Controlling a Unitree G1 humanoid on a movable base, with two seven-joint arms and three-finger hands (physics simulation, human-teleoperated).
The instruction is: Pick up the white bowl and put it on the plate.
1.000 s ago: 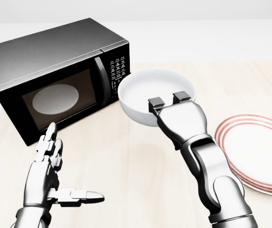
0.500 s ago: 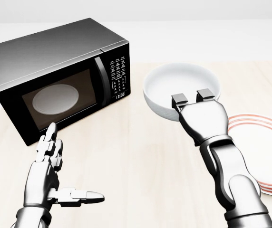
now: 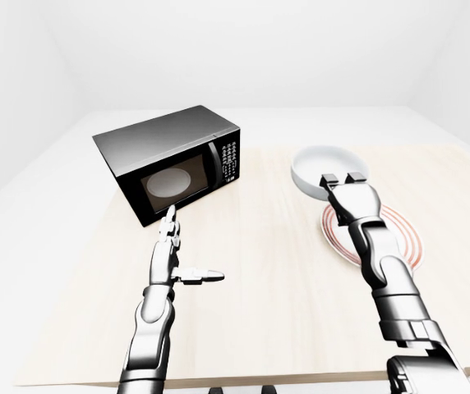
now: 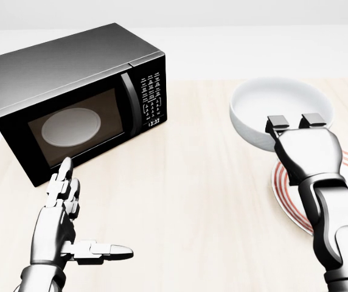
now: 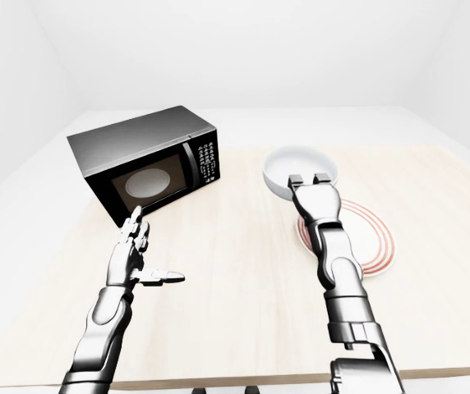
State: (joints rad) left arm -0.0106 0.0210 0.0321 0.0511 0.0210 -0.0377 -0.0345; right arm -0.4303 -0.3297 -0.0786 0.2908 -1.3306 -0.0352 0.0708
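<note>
pale wood table (image 4: 186, 201), two silver robot hands over it. left hand (image 4: 64, 225) near bottom of head view, fingers spread wide, holding nothing. right hand (image 4: 302, 149) pinches rim of one white bowl (image 4: 280, 109), up off table, by top-left edge of one red-ringed plate (image 3: 403, 238). one black microwave (image 4: 76, 100) top left.

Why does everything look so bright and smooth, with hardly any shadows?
Head view: flat, even light, all sharp; the microwave shows only a soft sheen on top. Left-eye view: the bowl nearly melts into the pale table, and the right hand casts no dark shadow.
</note>
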